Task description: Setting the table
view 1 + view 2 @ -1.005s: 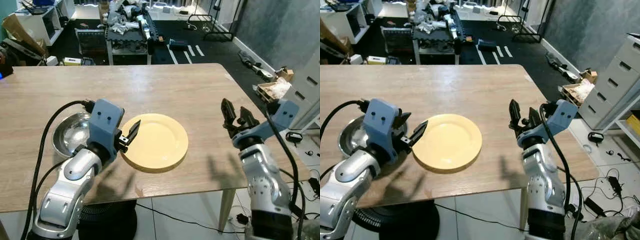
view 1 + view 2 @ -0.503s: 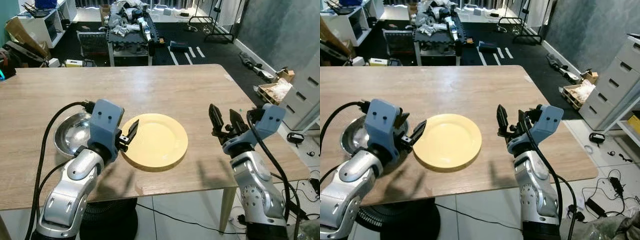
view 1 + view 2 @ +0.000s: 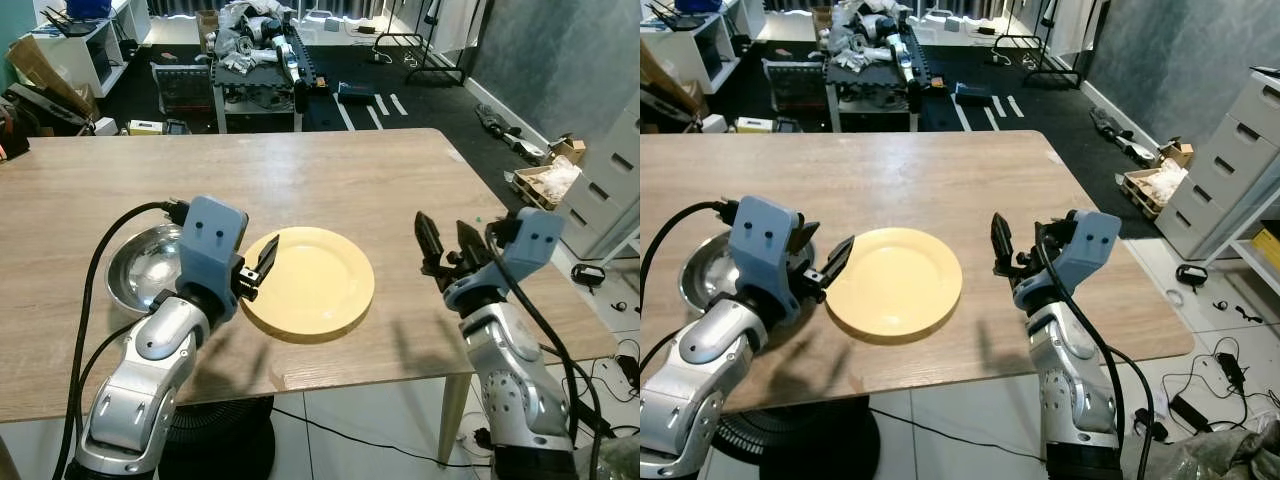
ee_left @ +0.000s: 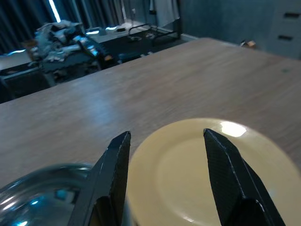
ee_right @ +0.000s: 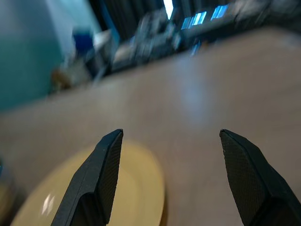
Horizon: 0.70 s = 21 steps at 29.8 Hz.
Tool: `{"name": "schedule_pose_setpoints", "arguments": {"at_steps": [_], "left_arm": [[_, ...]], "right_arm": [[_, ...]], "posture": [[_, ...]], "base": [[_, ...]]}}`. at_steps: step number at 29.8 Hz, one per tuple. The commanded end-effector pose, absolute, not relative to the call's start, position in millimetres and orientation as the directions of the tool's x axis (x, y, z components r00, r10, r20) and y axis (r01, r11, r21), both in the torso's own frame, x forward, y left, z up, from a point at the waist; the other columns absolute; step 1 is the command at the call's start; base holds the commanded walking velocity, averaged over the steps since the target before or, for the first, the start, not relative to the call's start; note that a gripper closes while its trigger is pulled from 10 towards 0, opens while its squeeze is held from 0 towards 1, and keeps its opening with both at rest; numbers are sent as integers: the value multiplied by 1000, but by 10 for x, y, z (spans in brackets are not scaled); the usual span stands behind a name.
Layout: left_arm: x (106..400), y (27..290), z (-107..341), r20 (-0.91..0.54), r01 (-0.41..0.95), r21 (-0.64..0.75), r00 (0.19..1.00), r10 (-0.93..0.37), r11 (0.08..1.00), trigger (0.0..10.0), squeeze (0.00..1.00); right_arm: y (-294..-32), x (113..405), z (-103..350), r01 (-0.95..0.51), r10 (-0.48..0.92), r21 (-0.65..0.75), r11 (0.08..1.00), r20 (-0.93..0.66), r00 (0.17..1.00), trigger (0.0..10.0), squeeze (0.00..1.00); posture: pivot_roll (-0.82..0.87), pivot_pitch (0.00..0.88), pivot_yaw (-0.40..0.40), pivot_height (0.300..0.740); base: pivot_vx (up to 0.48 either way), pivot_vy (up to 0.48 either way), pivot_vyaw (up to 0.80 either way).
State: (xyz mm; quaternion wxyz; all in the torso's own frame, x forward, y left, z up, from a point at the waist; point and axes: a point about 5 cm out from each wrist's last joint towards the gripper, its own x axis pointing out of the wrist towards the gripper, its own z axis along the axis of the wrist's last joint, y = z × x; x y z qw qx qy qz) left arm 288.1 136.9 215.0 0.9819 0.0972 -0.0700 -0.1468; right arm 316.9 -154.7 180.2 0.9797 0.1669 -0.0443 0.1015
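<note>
Left gripper [image 3: 256,272]: fingers spread, holding nothing, poised over the left rim of the plate.
Right gripper [image 3: 447,243]: fingers spread wide, empty, raised above the table to the right of the plate, pointing toward the far side of the table.
Plate [image 3: 312,283]: yellow, round, flat on the table near the front edge, between the two grippers.
Bowl [image 3: 140,266]: shiny metal, just left of the plate, partly behind the left arm.
Table [image 3: 330,175]: light wood.
Background: cluttered cart [image 3: 258,55] on the dark floor beyond the table.
</note>
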Motion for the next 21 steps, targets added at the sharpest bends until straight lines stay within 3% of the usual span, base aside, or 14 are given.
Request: {"name": "schedule_pose_setpoints", "arguments": {"at_steps": [1, 6, 7, 13, 21], "left_arm": [[2943, 1494, 2117, 93, 211, 293, 964, -248, 933, 10000, 0], [2994, 1601, 2126, 74, 192, 419, 967, -245, 887, 10000, 0], [2994, 1632, 2121, 31, 246, 468, 955, -294, 849, 10000, 0], [2994, 1648, 2124, -31, 370, 418, 919, -393, 830, 10000, 0], [3133, 1605, 2198, 28, 295, 372, 944, -328, 880, 10000, 0]], "right_arm": [[-1410, 3132, 1460, -245, 283, 352, 903, -61, 957, 10000, 0], [-1322, 3142, 1298, -222, 305, 435, 872, -130, 943, 10000, 0], [-1278, 3191, 1268, -199, 296, 475, 857, -137, 945, 10000, 0], [-1305, 3318, 1312, -131, 230, 534, 836, -123, 965, 10000, 0], [-1400, 3360, 1430, -134, 218, 562, 816, -84, 972, 10000, 0]], "posture": [[20, 19, 12, 740], [28, 24, 4, 740], [36, 30, -3, 740], [43, 38, -7, 740], [24, 43, 0, 740]], "base": [[0, 0, 0], [0, 0, 0], [0, 0, 0], [0, 0, 0], [0, 0, 0]]}}
